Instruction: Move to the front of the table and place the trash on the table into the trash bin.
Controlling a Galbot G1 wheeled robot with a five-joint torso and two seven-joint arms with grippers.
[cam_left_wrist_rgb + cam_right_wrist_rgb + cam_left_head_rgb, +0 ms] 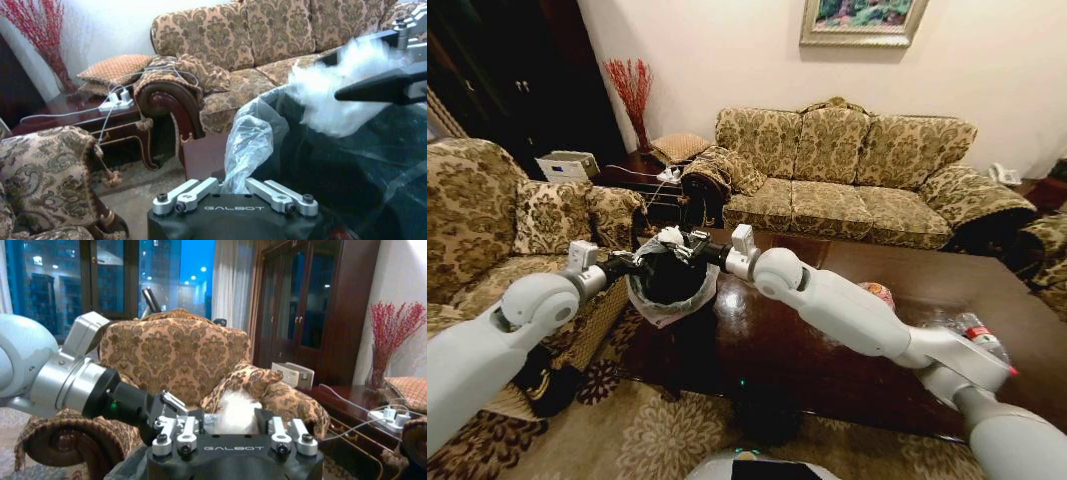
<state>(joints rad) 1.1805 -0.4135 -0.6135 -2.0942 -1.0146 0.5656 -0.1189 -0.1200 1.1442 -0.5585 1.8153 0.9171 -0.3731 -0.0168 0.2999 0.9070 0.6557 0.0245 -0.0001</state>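
While its fingers are opening around the crumpled white paper ball (670,237), the right gripper (683,243) hangs directly above the small round trash bin (670,283), which stands off the left end of the large dark glossy wooden table (827,340). The left gripper (634,262) is pinched shut on the translucent whitish bag liner (248,145) at the bin's left rim, steadying it.

To release cleanly, I judge the ball should sit over the dark middle of the opening, not the rim, and the fingers should part fully so the paper drops free without catching on the liner; the left hold ought to keep the bag taut.

On the table's right part I count one pink-white plastic bundle (879,294), half hidden behind the right arm, and one clear red-capped bottle (983,338). There is one ball and one bin.
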